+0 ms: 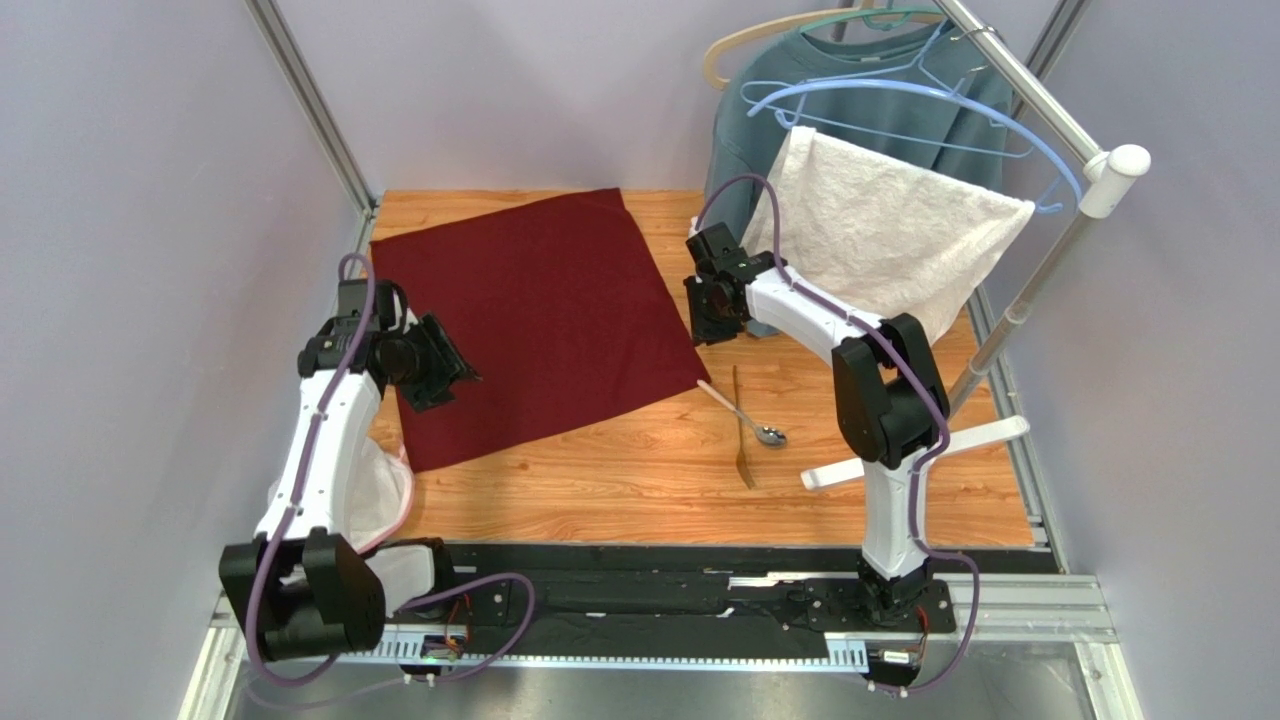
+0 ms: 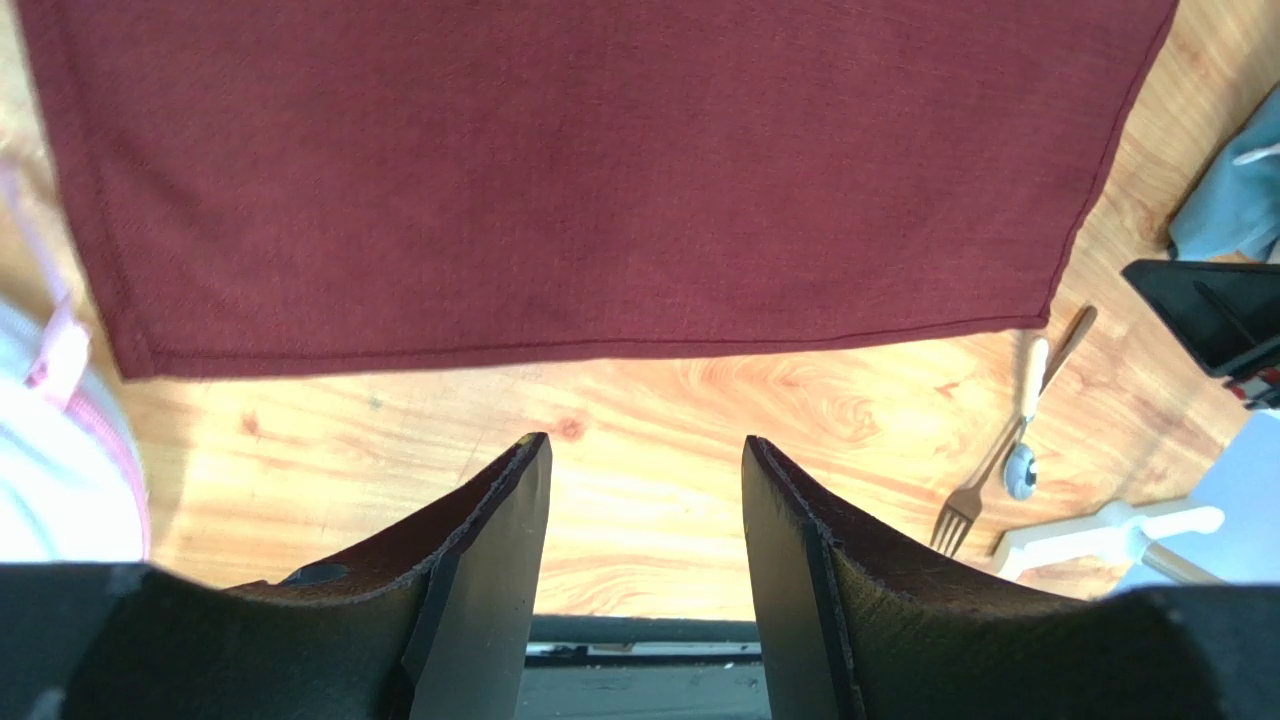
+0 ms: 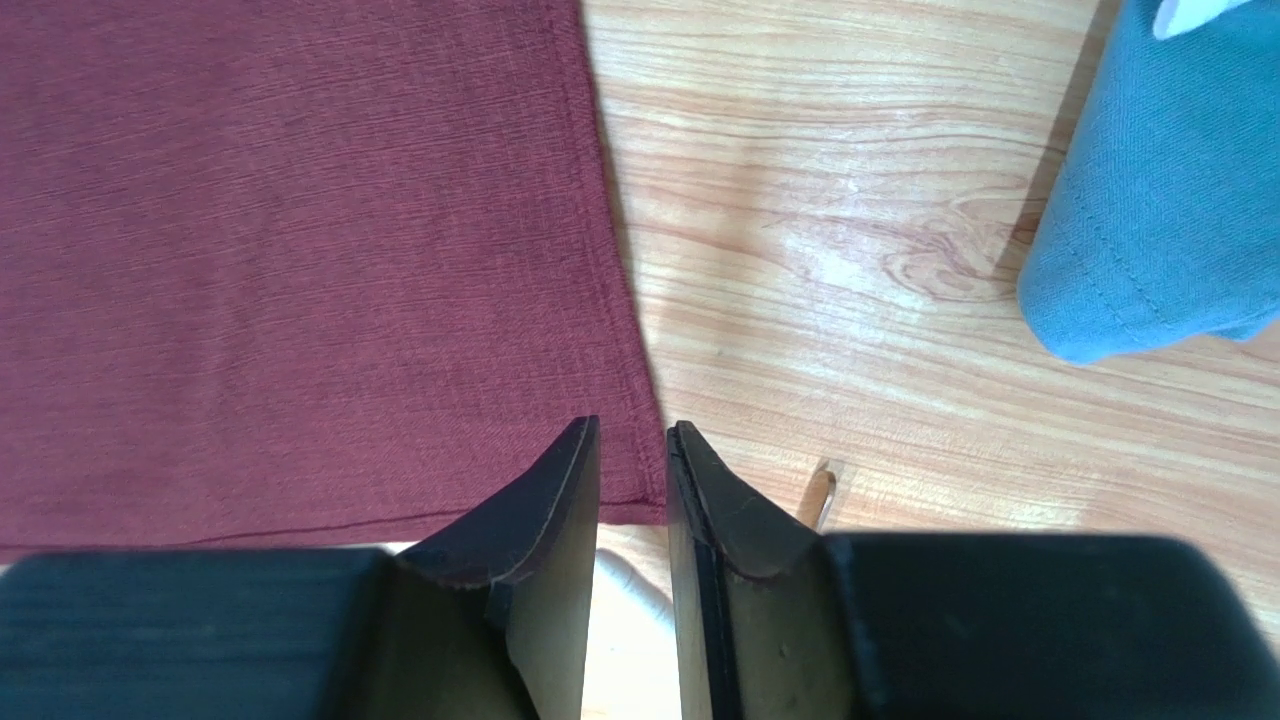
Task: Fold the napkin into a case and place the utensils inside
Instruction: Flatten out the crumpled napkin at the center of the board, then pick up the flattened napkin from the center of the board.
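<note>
wooden worktop (image 1: pixel 631 480) between grey walls. maroon napkin (image 1: pixel 534 315) lies flat and unfolded, upper left of the top view. silver spoon (image 1: pixel 756 426) and golden-brown fork (image 1: pixel 741 450) lie crossed on bare wood at centre right, just off the napkin's right corner. left tool (image 2: pixel 646 447) open and empty by the napkin's lower left edge. right tool (image 3: pixel 631 432) jaws nearly together at that right corner; cannot tell if they pinch cloth.

You have napkin (image 1: pixel 526 323): maroon, plain, lying flat and unfolded, skewed on wood, left of centre. Silver spoon (image 1: pixel 747 419) and golden-brown fork (image 1: pixel 742 455) lie crossed just beside its near right corner.
</note>
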Tool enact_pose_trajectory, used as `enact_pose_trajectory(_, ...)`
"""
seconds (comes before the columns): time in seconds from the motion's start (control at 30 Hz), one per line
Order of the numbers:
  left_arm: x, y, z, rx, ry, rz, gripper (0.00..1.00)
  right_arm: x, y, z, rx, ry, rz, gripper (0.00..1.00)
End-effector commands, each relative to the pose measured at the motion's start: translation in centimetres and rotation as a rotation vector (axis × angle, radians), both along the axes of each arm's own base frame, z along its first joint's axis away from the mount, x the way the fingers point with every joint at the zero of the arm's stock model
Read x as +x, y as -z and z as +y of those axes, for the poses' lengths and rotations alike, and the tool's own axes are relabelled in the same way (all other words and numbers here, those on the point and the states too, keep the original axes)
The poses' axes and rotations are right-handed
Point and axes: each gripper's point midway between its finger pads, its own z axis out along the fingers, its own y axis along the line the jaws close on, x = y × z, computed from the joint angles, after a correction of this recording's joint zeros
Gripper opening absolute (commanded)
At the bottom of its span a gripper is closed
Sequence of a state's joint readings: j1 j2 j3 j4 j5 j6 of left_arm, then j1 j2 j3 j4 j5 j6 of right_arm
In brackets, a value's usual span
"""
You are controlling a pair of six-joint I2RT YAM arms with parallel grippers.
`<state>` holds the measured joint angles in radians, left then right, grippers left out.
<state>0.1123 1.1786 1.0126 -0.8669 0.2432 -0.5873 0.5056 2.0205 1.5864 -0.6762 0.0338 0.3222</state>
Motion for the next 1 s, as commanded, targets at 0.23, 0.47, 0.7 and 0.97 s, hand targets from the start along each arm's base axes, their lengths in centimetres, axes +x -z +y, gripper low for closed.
enact_pose_trajectory(0.23,-2.0,-0.7,0.4,-0.009,-0.043,0.004,0.59,-1.9,2.5,-0.4,-0.052,0.003,0.049,0.3)
enact_pose_trajectory(0.47,-2.1,-0.6,0.8,0.002,-0.065,0.004,0.63,-3.2,3.8,-0.6,-0.072,-0.004,0.083,0.33)
enact_pose_trajectory(0.7,-2.2,0.0,1.1,-0.002,-0.093,0.038,0.7,-4.2,6.1,-1.0,-0.115,0.009,0.109,0.4)
enact_pose_trajectory(0.97,-1.9,1.1,2.6,-0.021,-0.209,0.102,0.77,-3.7,8.0,-1.8,-0.257,0.06,0.055,0.26)
